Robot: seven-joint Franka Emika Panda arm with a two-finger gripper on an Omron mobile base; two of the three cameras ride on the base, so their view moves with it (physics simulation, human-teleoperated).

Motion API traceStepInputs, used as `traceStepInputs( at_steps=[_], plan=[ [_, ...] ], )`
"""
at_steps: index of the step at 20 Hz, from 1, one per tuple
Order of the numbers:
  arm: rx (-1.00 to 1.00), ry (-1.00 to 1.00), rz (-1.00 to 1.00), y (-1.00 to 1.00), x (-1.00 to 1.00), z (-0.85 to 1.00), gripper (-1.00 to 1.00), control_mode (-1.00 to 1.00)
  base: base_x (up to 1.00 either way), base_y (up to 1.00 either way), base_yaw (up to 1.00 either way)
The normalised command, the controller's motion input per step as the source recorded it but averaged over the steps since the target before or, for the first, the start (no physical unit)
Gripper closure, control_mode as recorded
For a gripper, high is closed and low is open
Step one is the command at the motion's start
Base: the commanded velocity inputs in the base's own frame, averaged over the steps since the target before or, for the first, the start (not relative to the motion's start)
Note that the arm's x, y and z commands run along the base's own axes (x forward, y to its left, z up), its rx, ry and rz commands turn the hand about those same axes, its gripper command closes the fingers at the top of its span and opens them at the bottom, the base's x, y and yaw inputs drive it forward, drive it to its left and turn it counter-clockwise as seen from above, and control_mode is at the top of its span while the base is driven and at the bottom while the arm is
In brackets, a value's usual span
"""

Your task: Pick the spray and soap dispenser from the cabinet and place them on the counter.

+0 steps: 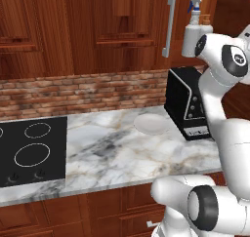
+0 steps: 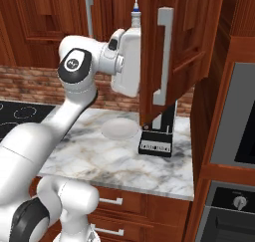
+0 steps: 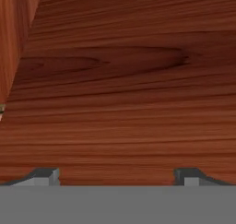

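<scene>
- Dark reddish-brown wooden upper cabinet [image 2: 169, 47], door swung open, long silver bar handle on it.
- White-and-grey veined marble tabletop [image 1: 122, 148] below, black cooktop [image 1: 31, 150] at its left end.
- Black boxy appliance [image 1: 188, 104] against the brick wall, flat white round plate [image 1: 151, 124] just beside.
- Slim grey-white spray bottle with blue trigger [image 1: 194, 16] upright inside the cabinet.
- Squat soap dispenser with orange-tan pump [image 1: 206, 20] beside it, mostly hidden.
- Jaws [image 3: 117, 174] spread wide, empty, facing wood grain up close.

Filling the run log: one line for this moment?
gripper: open, empty, facing cabinet wood | spray: in cabinet | counter: no bottles yet
</scene>
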Motion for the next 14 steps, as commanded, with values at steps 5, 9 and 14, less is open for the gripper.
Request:
traceStepInputs(
  at_steps=[5, 9, 14],
  plan=[
    [0.07, 0.00, 0.00, -0.59, -0.02, 0.00, -1.00, -1.00, 0.00, 0.00, 0.00],
    [0.08, 0.00, 0.00, -0.55, 0.00, 0.00, -1.00, -1.00, 0.00, 0.00, 0.00],
    [0.06, 0.00, 0.00, -0.33, 0.00, -0.01, -1.00, -1.00, 0.00, 0.00, 0.00]
  ],
)
